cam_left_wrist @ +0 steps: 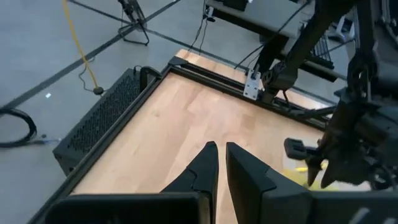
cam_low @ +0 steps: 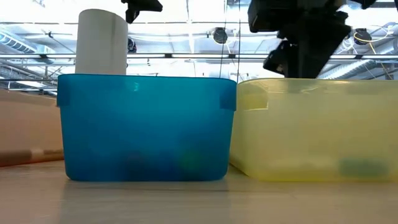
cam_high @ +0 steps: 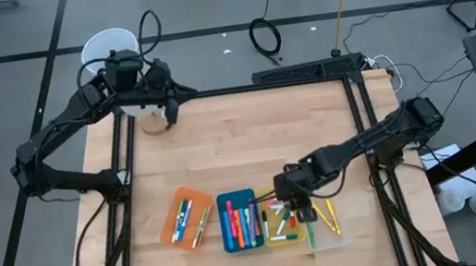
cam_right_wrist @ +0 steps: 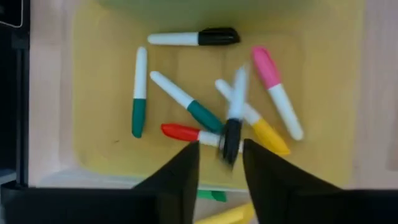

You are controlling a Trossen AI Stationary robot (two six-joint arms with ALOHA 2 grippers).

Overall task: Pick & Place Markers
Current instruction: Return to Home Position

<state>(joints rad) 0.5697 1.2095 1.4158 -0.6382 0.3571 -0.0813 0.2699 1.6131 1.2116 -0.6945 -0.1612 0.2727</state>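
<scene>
My right gripper (cam_right_wrist: pixel 221 155) hangs open over the yellow tray (cam_right_wrist: pixel 93 56), fingers pointing down. A white marker with a black cap (cam_right_wrist: pixel 234 118) shows blurred below the gap between the fingers, apart from both. Several markers lie flat on the tray floor, among them a pink one (cam_right_wrist: pixel 277 93), a red one (cam_right_wrist: pixel 181 132) and a green-capped one (cam_right_wrist: pixel 138 93). In the high view this gripper (cam_high: pixel 293 207) is near the table's front. My left gripper (cam_high: pixel 170 116) stays shut with nothing in it above the far left corner; its fingers (cam_left_wrist: pixel 211 165) nearly meet.
Four trays stand in a row near the front edge: orange (cam_high: pixel 186 217), blue (cam_high: pixel 239 219), yellow (cam_high: pixel 281 225) and clear (cam_high: pixel 328 228), each with markers. The bare wooden table (cam_high: pixel 248 136) stretches behind them. A white bucket (cam_high: pixel 107 47) stands beyond the far left corner.
</scene>
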